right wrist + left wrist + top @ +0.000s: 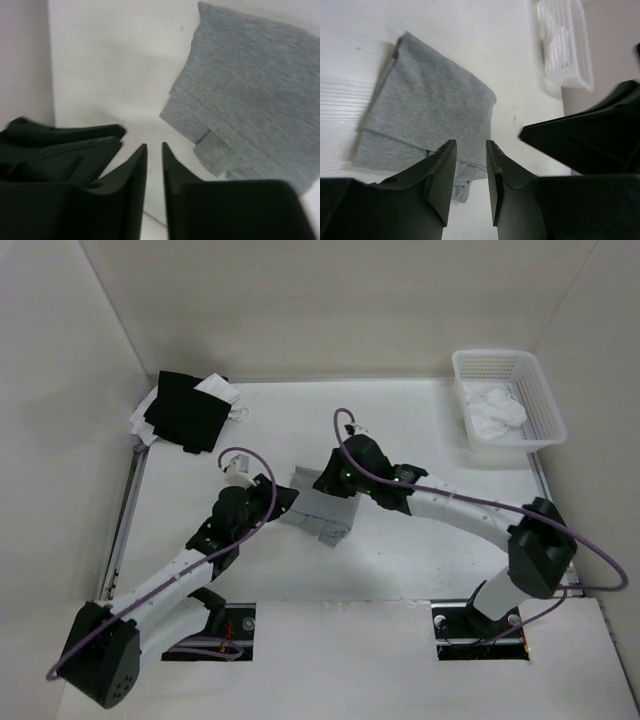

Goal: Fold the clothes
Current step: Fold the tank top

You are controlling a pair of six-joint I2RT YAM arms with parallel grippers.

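left gripper (470, 146): jaws partly apart with nothing between them, hanging just off the near edge of the shirt.
right gripper (154, 146): jaws a slim gap apart and empty, just beside the shirt on its other side.
polo shirt (430, 107): folded into a compact grey rectangle, flat on the table (400, 560) between the two grippers.
handling: probably light, soft and limp — the layers may slide apart, so pinch every layer together at a folded edge or corner.
far side: basket (546, 392) holding a white cloth (497, 410) at right — black-and-white garments (188, 410) at left.
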